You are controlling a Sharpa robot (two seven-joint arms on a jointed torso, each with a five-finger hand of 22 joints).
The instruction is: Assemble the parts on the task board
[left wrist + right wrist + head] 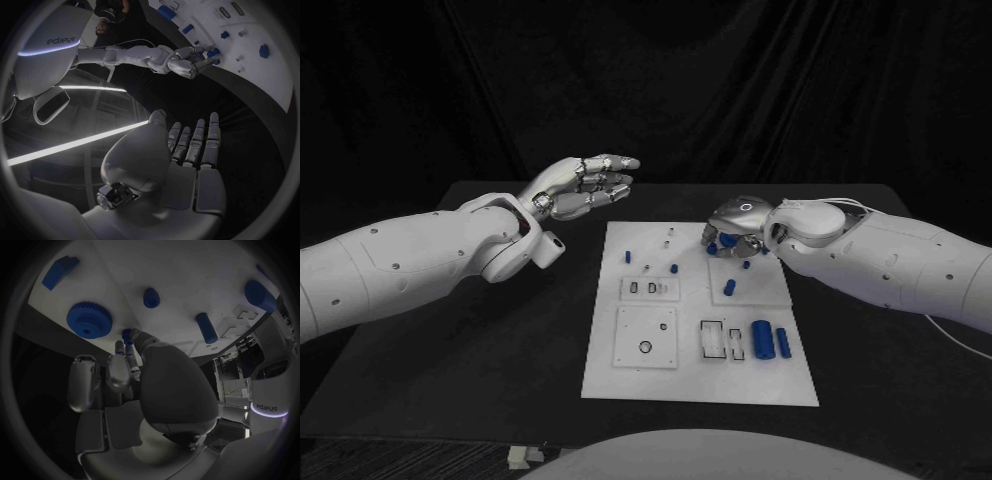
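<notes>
Black bench (473, 380) under dark drape; white task board (661, 380) at centre, flat, with slots, small blue parts. Blue gear (89, 320) at board's far right. Right hand (740, 225) over it, fingers (128, 337) pinching small blue peg (127, 335). Left hand (581, 185) raised off board's far left, fingers straight, side by side, empty.

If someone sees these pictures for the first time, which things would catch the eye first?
First, the white task board in the middle of the black table, dotted with small blue parts. Next, the right hand, low over the board's far edge by a blue gear, fingertips at a small blue part. Last, the left hand, raised and holding nothing, to the left of the board's far end.
</notes>
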